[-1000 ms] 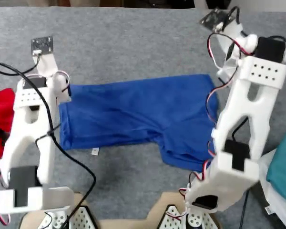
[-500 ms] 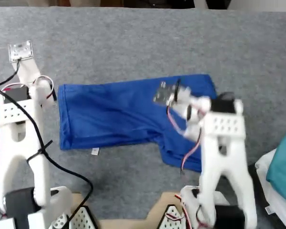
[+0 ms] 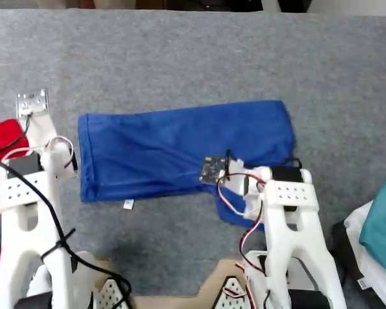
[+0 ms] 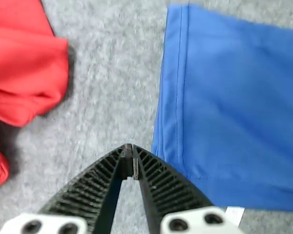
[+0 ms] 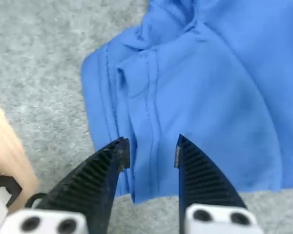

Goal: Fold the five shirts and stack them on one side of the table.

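Shirt point(image 3: 180, 151), smooth blue knit, lies flat as a long rectangle mid-table on fuzzy grey felt point(image 3: 180, 58). Right claw point(image 5: 150, 146) is spread over its stitched sleeve at 5 o'clock. Left claw point(image 4: 132, 156) is pressed together at 9 o'clock, between the shirt's hem and a crumpled red shirt point(image 4: 24, 58).

The spread shirt point(image 3: 174, 151) lies mid-bench point(image 3: 180, 58), with a bunched shirt point(image 3: 1, 138) at the left edge, a pile point(image 3: 381, 235) at the right (both apart from it), the left end effector point(image 4: 128, 158) just beside its left hem, and the right end effector point(image 5: 149, 151) over its near sleeve.
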Action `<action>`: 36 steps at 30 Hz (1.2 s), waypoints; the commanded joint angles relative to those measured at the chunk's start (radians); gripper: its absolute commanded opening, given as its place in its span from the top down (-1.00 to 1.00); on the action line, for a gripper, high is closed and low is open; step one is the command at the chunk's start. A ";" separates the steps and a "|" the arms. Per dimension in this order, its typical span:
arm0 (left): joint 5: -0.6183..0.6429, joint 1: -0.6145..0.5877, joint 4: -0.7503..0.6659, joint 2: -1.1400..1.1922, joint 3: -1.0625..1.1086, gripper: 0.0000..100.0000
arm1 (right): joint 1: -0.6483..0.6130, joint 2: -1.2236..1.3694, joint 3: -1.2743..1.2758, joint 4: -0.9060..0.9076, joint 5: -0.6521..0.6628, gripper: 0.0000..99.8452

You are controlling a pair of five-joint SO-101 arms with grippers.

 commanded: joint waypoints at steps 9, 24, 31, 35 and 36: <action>-0.003 -0.009 0.063 -0.059 -0.009 0.96 | -0.012 -0.027 0.053 -0.107 0.043 0.66; -0.005 -0.009 0.061 -0.058 0.000 0.96 | -0.012 -0.030 0.093 -0.150 0.038 0.99; -0.005 -0.009 0.061 -0.058 0.000 0.96 | -0.012 -0.031 0.093 -0.147 0.037 0.99; -0.005 -0.009 0.061 -0.058 0.000 0.96 | -0.012 -0.070 0.090 -0.106 0.037 0.99; -0.005 -0.009 0.061 -0.058 0.000 0.96 | -0.013 -0.099 0.090 -0.087 0.037 0.99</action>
